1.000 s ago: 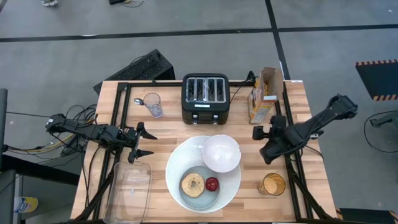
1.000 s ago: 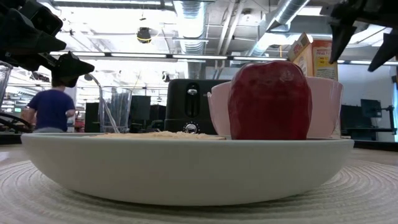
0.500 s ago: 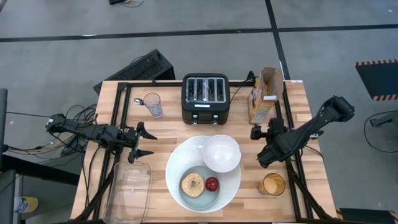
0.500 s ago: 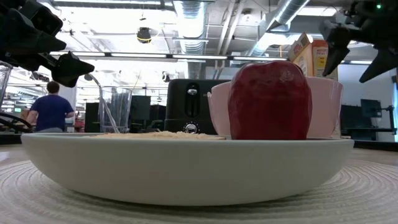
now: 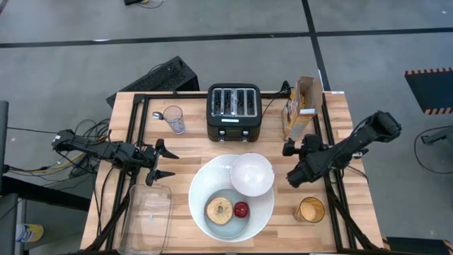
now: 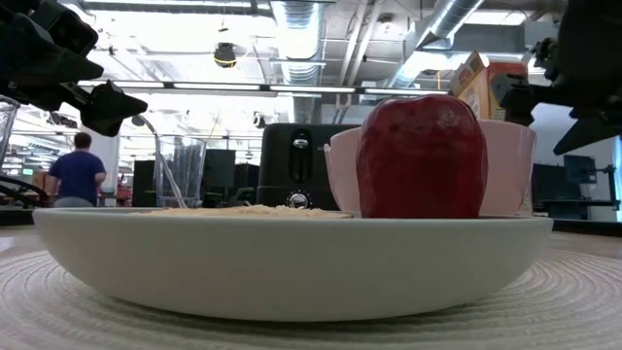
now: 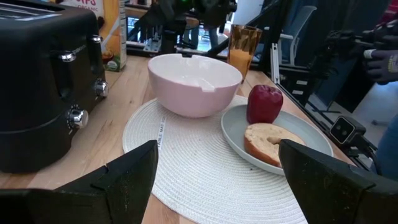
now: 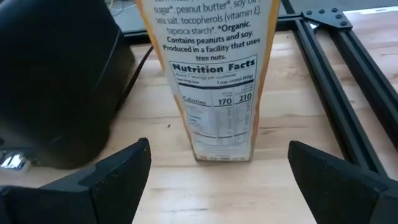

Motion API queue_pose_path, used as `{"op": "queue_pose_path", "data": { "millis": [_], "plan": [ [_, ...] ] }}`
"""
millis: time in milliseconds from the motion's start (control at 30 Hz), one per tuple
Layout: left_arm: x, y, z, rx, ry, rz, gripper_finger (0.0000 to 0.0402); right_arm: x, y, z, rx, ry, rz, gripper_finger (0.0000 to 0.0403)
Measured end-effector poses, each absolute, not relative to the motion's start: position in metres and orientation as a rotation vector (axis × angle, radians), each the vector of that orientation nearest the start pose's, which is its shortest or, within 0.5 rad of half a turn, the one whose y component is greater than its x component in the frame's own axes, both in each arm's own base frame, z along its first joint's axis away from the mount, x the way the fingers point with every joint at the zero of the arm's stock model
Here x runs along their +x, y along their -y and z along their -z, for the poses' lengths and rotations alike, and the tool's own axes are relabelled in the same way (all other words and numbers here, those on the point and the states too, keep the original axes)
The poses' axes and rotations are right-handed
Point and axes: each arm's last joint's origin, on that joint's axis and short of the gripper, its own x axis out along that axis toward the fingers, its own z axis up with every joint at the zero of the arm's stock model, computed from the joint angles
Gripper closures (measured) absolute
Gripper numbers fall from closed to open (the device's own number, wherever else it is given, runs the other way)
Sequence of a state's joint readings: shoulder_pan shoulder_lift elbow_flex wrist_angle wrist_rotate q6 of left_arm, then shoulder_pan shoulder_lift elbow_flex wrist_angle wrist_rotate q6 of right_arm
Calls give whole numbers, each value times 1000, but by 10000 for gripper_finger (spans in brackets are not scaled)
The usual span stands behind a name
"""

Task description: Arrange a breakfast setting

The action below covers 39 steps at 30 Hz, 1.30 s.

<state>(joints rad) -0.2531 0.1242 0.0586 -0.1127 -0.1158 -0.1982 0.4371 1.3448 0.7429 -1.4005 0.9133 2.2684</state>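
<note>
The right tool (image 5: 289,165) hangs released, fingers spread wide, beside the bowl (image 5: 252,174) and facing the cereal box (image 5: 300,108) at the bench's (image 5: 191,113) back edge. This orientation suits a side grasp on the box, judged to be the next step so that cereal can be poured.

The left tool (image 5: 164,161) waits released over the bench's left side, near the clear tray (image 5: 146,216).

The plate (image 5: 212,178) sits front centre on a round mat (image 7: 186,180). The bagel half (image 5: 219,210) and the apple (image 5: 242,210) lie on it, side by side. The bowl rests at its rear rim, empty, within pouring reach.
</note>
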Motion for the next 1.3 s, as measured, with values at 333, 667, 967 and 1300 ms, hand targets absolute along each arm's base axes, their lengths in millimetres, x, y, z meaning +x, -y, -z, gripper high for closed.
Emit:
{"op": "queue_pose_path", "data": {
  "millis": [333,667,967,1300],
  "plan": [
    [99,22,-163,-165,-188,118,82,160,-25,-177,486,-299,1472,5],
    [99,22,-163,-165,-188,119,82,155,-8,-163,448,-280,1538,5],
    [99,22,-163,-165,-188,119,82,156,5,-145,406,-185,1528,5],
    [99,22,-163,-165,-188,119,82,156,20,-141,312,-94,1568,5]
  ]
}}
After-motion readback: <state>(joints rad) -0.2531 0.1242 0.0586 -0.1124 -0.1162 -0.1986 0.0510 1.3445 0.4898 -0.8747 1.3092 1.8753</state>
